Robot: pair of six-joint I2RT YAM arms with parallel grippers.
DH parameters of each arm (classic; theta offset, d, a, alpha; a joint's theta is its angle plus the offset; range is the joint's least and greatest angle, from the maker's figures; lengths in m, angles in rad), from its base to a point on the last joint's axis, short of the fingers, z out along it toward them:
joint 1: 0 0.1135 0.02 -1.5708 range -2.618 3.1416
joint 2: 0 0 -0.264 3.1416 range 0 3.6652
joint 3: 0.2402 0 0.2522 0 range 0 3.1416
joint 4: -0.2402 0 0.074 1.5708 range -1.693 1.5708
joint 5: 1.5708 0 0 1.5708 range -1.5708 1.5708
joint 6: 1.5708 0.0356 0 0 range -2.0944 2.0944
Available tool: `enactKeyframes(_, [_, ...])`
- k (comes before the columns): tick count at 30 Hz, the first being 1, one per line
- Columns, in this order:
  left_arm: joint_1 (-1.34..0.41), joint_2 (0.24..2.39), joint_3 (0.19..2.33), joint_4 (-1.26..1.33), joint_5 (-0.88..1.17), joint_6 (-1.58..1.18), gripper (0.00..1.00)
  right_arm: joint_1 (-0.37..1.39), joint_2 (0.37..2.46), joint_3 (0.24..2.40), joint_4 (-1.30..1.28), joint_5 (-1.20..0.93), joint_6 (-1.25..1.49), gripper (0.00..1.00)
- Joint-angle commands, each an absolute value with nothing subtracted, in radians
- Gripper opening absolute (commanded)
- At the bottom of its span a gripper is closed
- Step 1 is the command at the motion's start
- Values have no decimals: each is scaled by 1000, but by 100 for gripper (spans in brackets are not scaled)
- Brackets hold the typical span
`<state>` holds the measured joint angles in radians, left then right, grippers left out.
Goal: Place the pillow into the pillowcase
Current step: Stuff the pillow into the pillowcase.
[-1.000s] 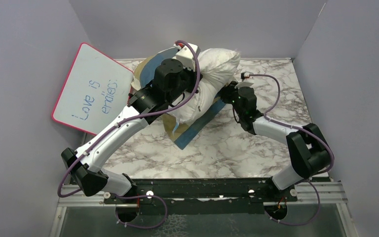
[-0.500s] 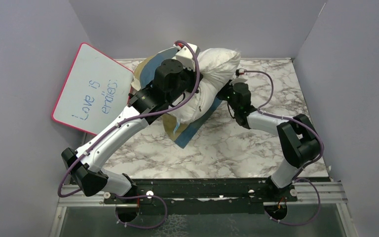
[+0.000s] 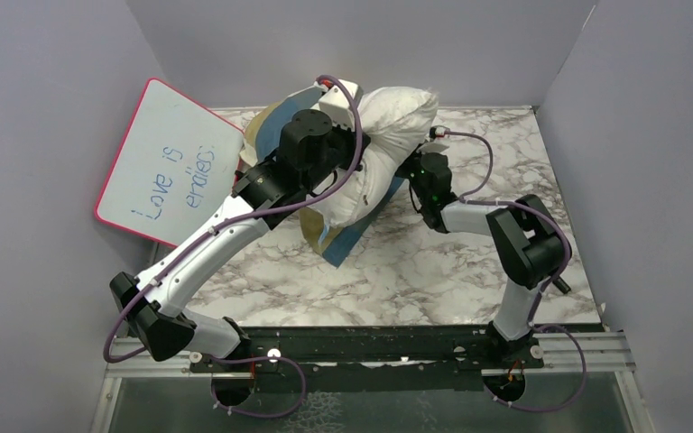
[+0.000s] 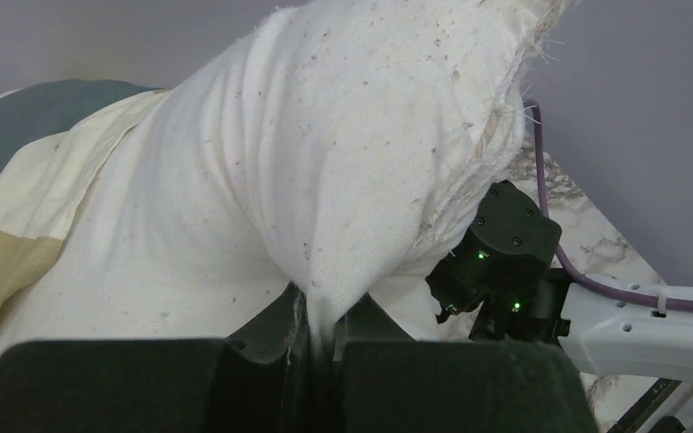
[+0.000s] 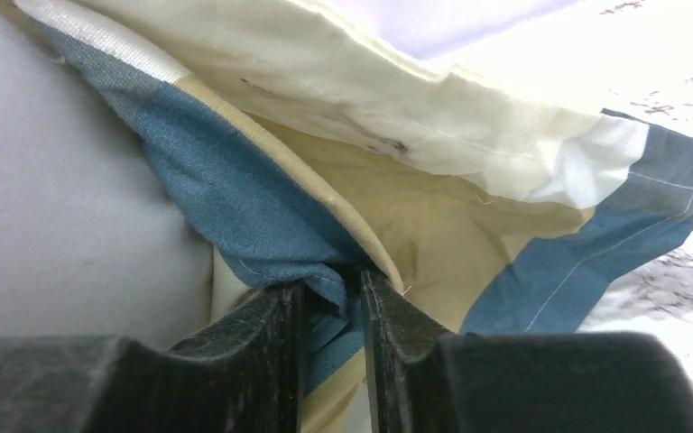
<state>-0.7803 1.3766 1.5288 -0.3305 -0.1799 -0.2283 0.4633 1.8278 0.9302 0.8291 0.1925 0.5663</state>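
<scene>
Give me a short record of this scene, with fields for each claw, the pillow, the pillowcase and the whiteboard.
Left claw: shut on a fold of the pillow
Right claw: shut on the blue edge of the pillowcase
Pillow: mostly uncovered, far end bare
Pillowcase: bunched under and beside the pillow
Whiteboard: propped against the left wall

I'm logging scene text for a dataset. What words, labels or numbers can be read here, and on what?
"Love is": blue handwriting, first line on the pink-rimmed whiteboard.
Second line there: too blurred to read surely, perhaps "endless".
The pillow and pillowcase: no readable text.
</scene>
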Motion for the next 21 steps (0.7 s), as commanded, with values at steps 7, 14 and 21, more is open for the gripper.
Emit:
enactKeyframes(7, [-773,1309,1512,-209,-190,-256,0,459,1907,964,1081,169,561,40])
enactKeyframes(14, [-773,1307,1481,-168,-211,-230,0,441,1883,903,1188,28,494,0])
enactKeyframes(21, [-774,1387,1352,-101,-380,-125,0,387,1466,694,1020,-437,457,0])
